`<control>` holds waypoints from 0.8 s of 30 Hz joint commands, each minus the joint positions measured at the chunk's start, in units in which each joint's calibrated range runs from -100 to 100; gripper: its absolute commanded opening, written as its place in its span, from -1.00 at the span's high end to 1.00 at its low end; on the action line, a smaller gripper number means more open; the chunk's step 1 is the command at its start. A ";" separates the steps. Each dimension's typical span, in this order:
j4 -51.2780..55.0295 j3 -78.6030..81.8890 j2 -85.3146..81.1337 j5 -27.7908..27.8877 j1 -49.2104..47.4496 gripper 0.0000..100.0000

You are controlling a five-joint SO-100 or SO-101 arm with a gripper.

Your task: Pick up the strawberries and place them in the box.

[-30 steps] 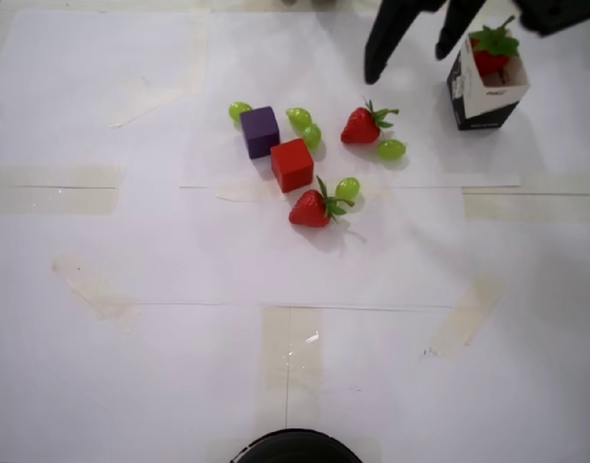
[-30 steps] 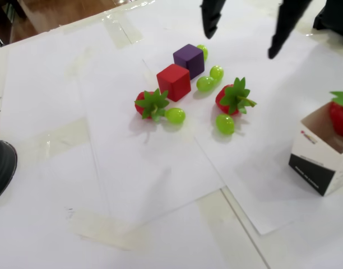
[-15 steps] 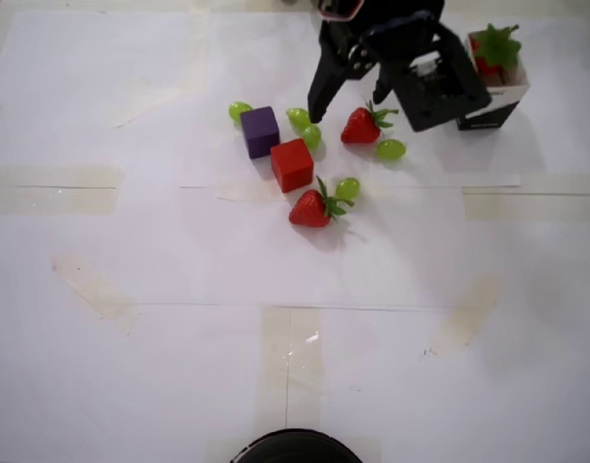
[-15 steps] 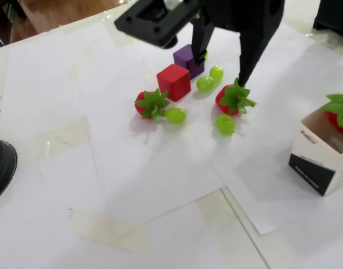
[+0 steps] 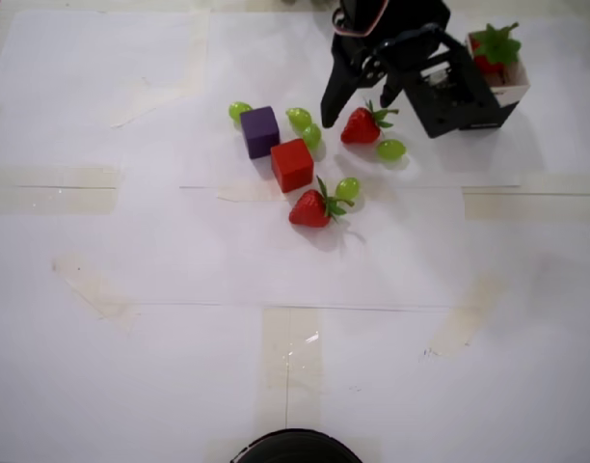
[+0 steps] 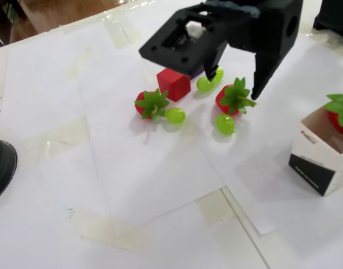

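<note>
On the paper-covered table [image 6: 132, 185], nearest in the fixed view, one strawberry [image 6: 149, 105] is left lying beside a green grape [image 6: 175, 115], just in front of the red cube [image 6: 174, 82]. Farther on, the pincer [image 6: 235, 84] is held spread apart, straddling a second strawberry [image 6: 231, 99], apparently lined up for a grasp. To the right, a third strawberry [image 6: 341, 116] is already seated in the box [image 6: 323, 159].

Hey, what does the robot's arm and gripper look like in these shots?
The gripper is matte black plastic with two tapering, pointed fingers. Behind them sits a blocky black housing with a small white part showing inside. A thin reddish cable loops near its base in the overhead view.
</note>
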 commanded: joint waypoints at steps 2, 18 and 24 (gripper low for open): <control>-5.62 2.56 -3.25 -0.05 -0.39 0.46; -9.79 6.29 -2.56 -0.54 -0.54 0.60; -10.61 6.84 -2.56 -0.68 -0.83 0.66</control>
